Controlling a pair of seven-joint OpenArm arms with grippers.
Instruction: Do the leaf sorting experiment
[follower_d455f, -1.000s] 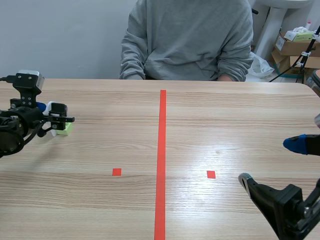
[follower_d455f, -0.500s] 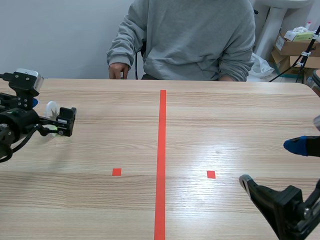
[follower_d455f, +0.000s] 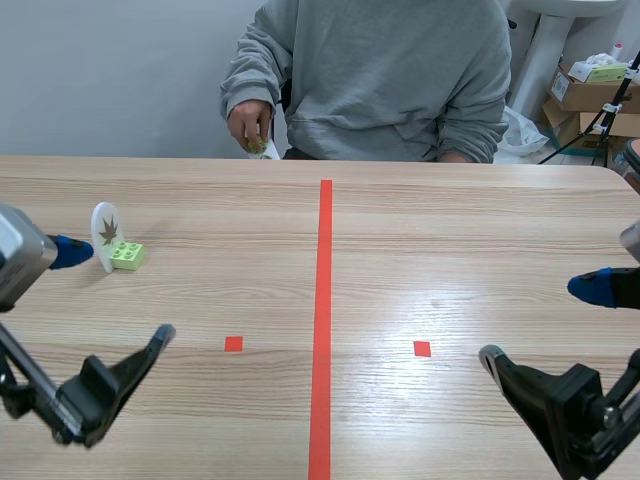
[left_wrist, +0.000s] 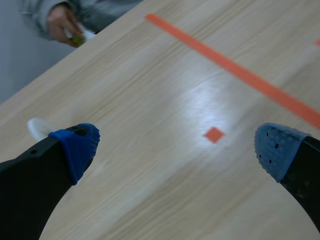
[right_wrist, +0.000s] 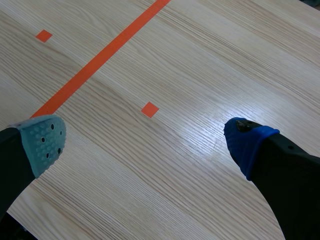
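Scene view: a white round disc (follower_d455f: 104, 232) printed with a brown leaf stands upright in a light green toy brick (follower_d455f: 128, 256) on the worktop (follower_d455f: 450, 230), just beyond the left pincer (follower_d455f: 117, 290). The left pincer gapes wide and empty. Well apart from it, the right pincer (follower_d455f: 540, 323) gapes empty too.

One table (follower_d455f: 450, 230) bears one white leaf card (follower_d455f: 104, 230) and one green brick (follower_d455f: 128, 256). One person (follower_d455f: 380, 70) sits across it, a hand (follower_d455f: 245, 118) holding one more green-and-white piece (follower_d455f: 260, 148). There are two grippers, the left gripper (left_wrist: 177, 147) and the right gripper (right_wrist: 144, 141). Two cardboard boxes (follower_d455f: 585, 95) stand behind.
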